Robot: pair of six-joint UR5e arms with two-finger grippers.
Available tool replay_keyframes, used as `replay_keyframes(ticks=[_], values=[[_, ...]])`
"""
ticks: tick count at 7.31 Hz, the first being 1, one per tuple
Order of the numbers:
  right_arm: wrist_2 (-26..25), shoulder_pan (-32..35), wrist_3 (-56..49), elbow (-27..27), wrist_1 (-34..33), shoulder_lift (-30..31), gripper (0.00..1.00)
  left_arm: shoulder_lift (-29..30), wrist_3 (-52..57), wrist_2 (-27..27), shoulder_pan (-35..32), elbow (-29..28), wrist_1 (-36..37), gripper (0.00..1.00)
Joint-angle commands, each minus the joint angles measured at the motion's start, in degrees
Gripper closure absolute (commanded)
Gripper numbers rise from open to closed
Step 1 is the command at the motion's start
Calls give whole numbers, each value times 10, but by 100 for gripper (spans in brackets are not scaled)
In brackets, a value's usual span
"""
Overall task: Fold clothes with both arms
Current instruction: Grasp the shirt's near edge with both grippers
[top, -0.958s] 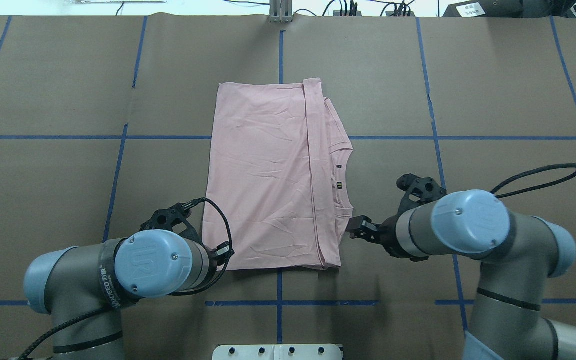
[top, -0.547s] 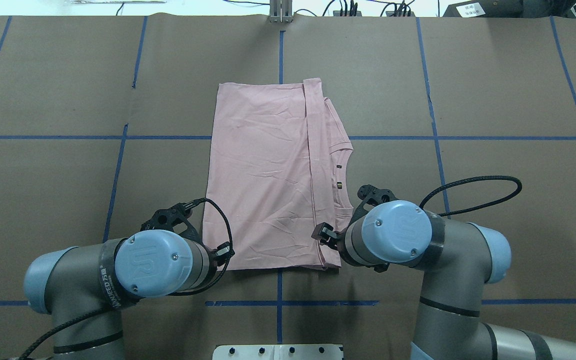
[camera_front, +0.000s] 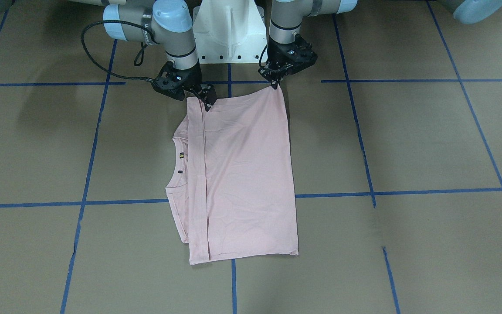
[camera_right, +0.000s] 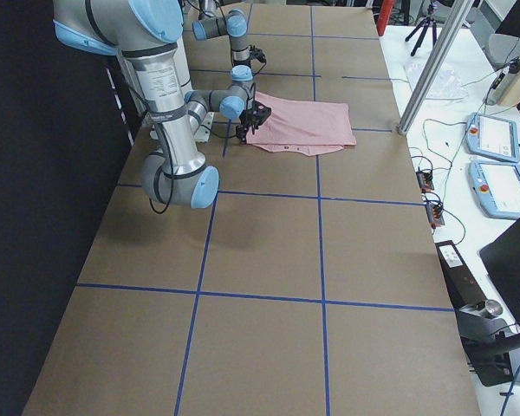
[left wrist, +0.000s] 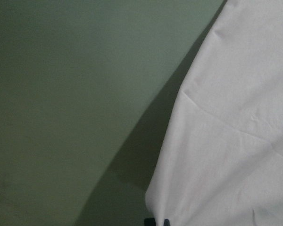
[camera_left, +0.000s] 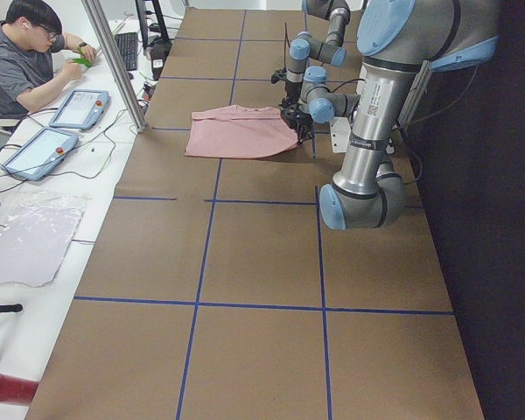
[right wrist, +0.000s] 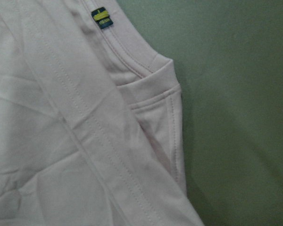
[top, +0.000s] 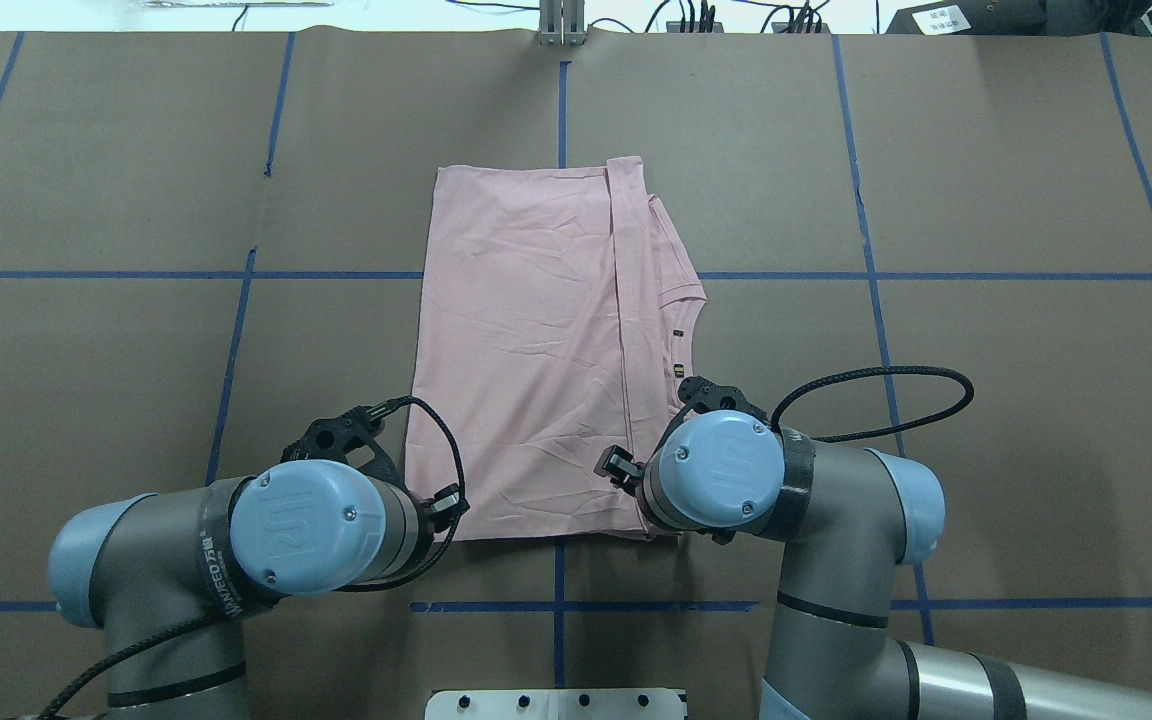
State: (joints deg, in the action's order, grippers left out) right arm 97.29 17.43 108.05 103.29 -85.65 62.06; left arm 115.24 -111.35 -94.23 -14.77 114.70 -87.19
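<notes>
Pink T-shirt (top: 526,350), sides folded in, on desk (top: 936,200), extending away from both pincers. Left pincer (camera_front: 273,83) pinches one near corner; right pincer (camera_front: 206,99) at the other, jaws open. Step: seizing edge; next likely needs synchronized forward lift.

Folded pink T-shirt (camera_front: 242,174) flat on brown table (camera_front: 408,139), collar toward view's left. The left gripper (camera_front: 273,84) touches one robot-side corner; the right gripper (camera_front: 207,99) sits over the other, at the hem band. Left jaws nearly closed, right jaws wide open.
</notes>
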Motion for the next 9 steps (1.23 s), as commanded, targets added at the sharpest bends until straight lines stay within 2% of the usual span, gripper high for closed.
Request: replay_keyframes(ticks=[1, 3, 4, 6, 7, 8, 9], values=[[-3, 0, 0, -15, -3, -3, 0, 1, 0, 0, 0, 0, 0, 100], [-3, 0, 0, -17, -2, -4, 0, 1, 0, -1, 0, 0, 0, 100], [-3, 0, 0, -16, -2, -5, 7, 1, 0, -1, 0, 0, 0, 100], [-2, 0, -4, -15, -2, -5, 68, 1, 0, -1, 0, 0, 0, 100], [-2, 0, -6, -14, -2, -5, 93, 2, 0, -1, 0, 0, 0, 100], [-2, 0, -6, -12, -2, -5, 100, 1, 0, 0, 0, 1, 0, 100], [-1, 0, -6, -7, -2, -5, 100, 1, 0, 1, -1, 1, 0, 100]])
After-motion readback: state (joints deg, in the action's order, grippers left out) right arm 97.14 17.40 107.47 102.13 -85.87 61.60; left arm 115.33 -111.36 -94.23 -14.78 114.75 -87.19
